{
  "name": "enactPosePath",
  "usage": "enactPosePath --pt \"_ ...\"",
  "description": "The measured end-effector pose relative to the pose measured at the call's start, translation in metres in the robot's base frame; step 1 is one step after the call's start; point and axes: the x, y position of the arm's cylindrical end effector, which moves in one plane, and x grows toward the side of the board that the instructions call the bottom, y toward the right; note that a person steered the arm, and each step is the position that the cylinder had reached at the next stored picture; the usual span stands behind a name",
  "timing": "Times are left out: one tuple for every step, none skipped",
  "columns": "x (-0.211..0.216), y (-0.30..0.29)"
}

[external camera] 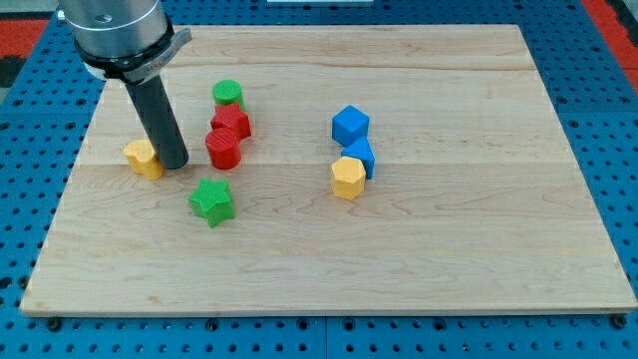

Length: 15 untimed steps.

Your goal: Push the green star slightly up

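The green star (211, 201) lies on the wooden board (419, 249) at the lower left of the block group. My tip (172, 164) rests on the board up and to the left of the star, apart from it. The tip stands just right of a yellow block (144, 158), close to or touching it, and left of a red cylinder (223, 148).
A red block (232, 122) and a green cylinder (228, 95) sit above the red cylinder. To the right are a blue cube (350, 125), a second blue block (361, 156) and a yellow hexagonal block (346, 179). Blue pegboard (618, 120) surrounds the board.
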Motion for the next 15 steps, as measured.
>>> enactPosePath --pt "0.017 0.001" --pt "0.049 0.002" --pt "0.086 0.009" --pt "0.144 0.043" --pt "0.122 0.072" --pt "0.098 0.072" --pt "0.102 0.072" --pt "0.111 0.036" --pt "0.08 0.051" --pt "0.074 0.063" --pt "0.072 0.056" --pt "0.088 0.08" --pt "0.112 0.092" --pt "0.112 0.11" --pt "0.112 0.112"
